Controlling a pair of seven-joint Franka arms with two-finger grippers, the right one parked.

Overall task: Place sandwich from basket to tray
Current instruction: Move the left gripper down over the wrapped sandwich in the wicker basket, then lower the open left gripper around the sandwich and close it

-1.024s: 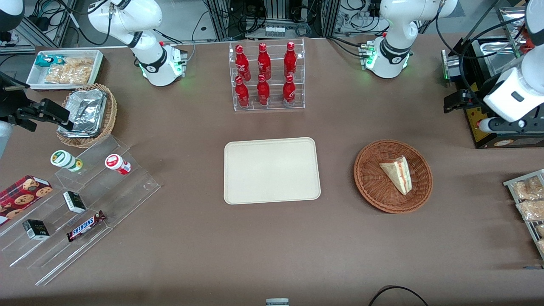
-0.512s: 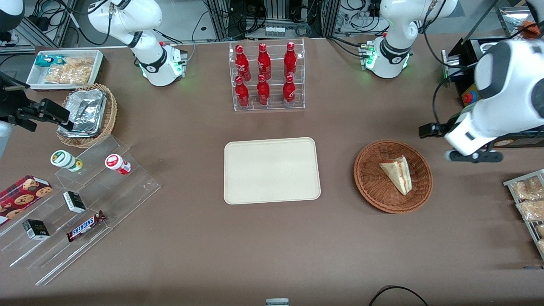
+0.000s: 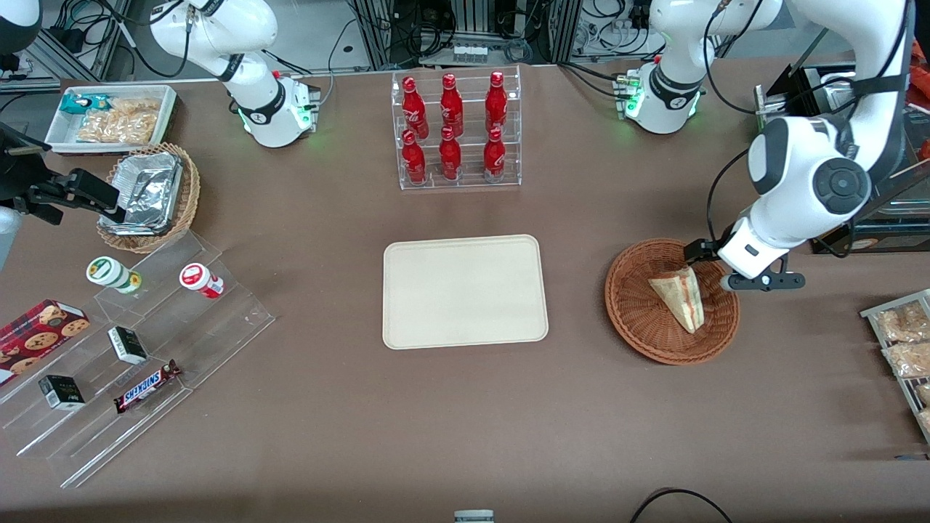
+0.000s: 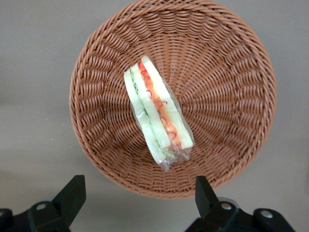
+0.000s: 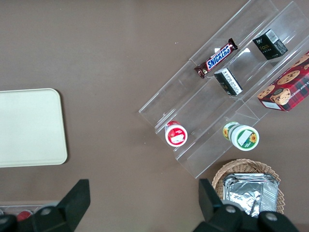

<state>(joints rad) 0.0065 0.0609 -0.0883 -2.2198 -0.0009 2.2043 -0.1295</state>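
Observation:
The sandwich [image 3: 679,296], a wrapped pale wedge with red, green and yellow filling, lies in the round reddish-brown wicker basket [image 3: 639,319]. The cream tray [image 3: 465,290] lies flat and empty beside the basket, toward the parked arm's end. My left gripper [image 3: 716,267] hangs above the basket's rim on the working arm's side. In the left wrist view the gripper [image 4: 137,193] is open and empty, its fingers [image 4: 72,193] wide apart just outside the basket rim [image 4: 231,72]. The sandwich [image 4: 157,116] lies a little way from the fingertips.
A clear rack of red bottles [image 3: 456,131] stands farther from the camera than the tray. A black machine [image 3: 835,145] and a tray of snack packets [image 3: 904,349] sit at the working arm's end. A stepped acrylic shelf [image 3: 131,349] sits at the parked arm's end.
My left arm has swung in from the working arm's end of the table and come down over the basket's rim. The sandwich, basket and tray have not moved.

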